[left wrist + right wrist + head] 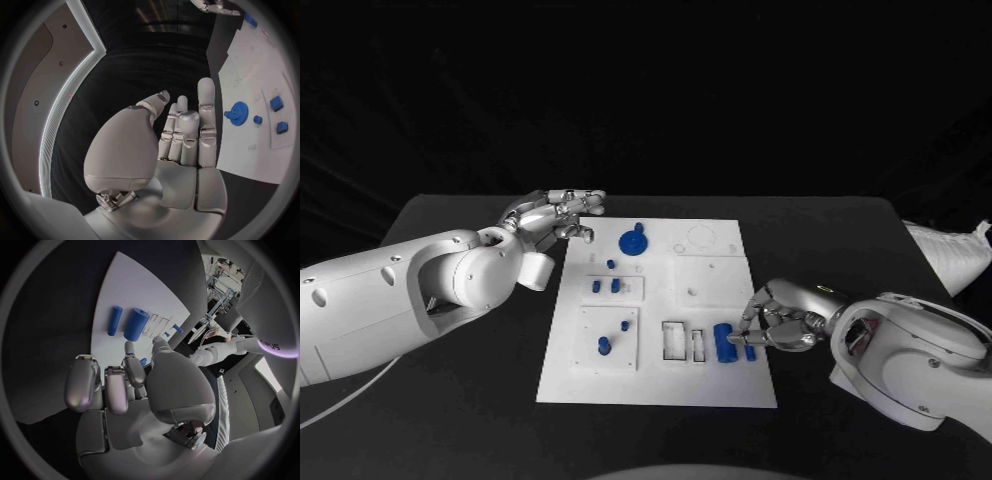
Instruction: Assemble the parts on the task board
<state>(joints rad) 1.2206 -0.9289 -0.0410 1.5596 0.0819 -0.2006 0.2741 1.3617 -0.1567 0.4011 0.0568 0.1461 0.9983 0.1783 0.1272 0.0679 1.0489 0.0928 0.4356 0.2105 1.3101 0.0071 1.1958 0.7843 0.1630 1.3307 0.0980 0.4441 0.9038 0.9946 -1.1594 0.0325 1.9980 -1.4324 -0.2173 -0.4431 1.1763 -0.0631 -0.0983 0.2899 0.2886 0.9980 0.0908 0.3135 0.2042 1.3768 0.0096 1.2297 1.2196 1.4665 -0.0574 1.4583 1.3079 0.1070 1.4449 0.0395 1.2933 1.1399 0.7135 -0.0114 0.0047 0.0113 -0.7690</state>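
White rectangular task board lies mid black desk. Left hand just off the board's far-left corner, fingers loosely apart, holding nothing, near the blue gear-shaped part. Right hand at the board's right edge, fingers curled beside the thin blue rod and thick blue cylinder; can't tell if it grips anything.
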